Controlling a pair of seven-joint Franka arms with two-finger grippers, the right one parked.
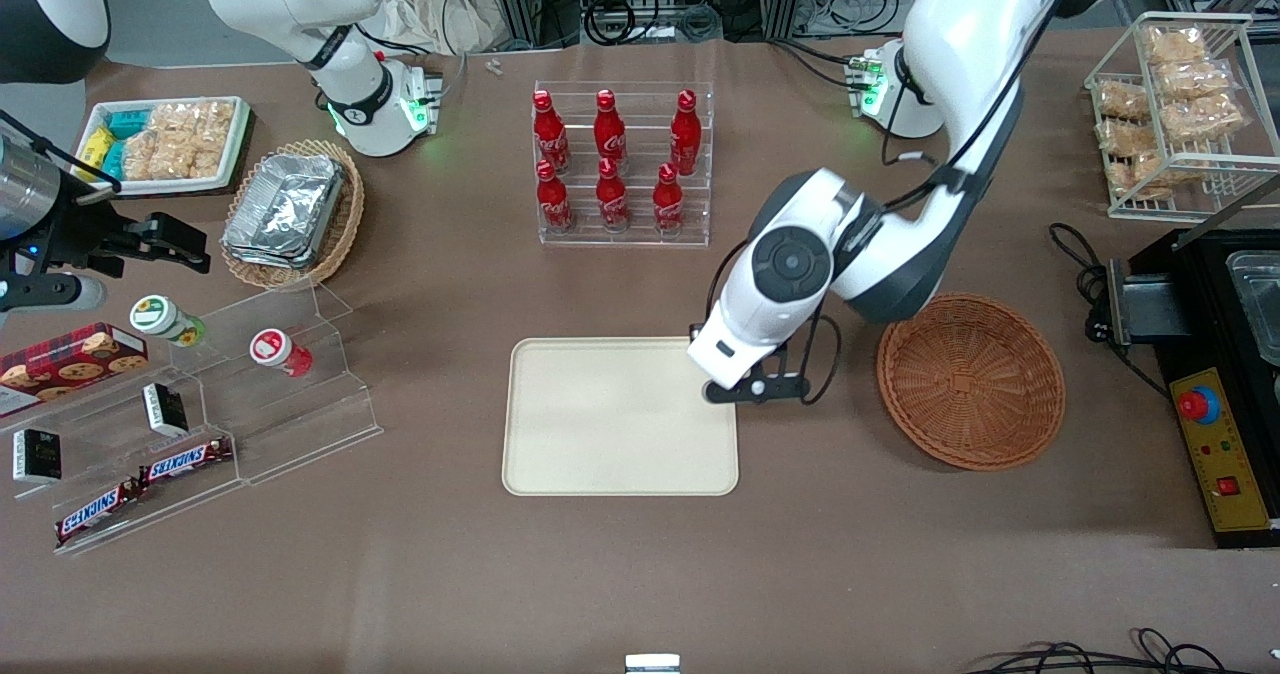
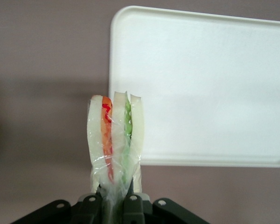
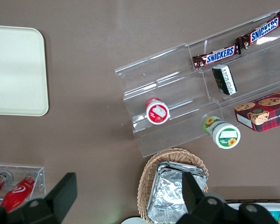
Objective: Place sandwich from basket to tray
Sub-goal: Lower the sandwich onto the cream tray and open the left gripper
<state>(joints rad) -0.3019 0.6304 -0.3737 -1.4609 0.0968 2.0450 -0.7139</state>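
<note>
Sandwich carried over the tray's edge, ready to be set down

The gripper (image 2: pixel 115 198) has its fingers (image 2: pixel 130 205) clamped on the sandwich (image 2: pixel 114 140), pinching its narrow end so the wedge hangs upright with its 3 bread slices and red and green fillings facing the wrist camera; this grip keeps the soft layers together. It hovers above the worktop (image 1: pixel 850 574) at the edge of the tray (image 1: pixel 600 424) nearest the basket (image 1: pixel 970 379), which now lies bare, so I judge only the lowering and release remain
</note>
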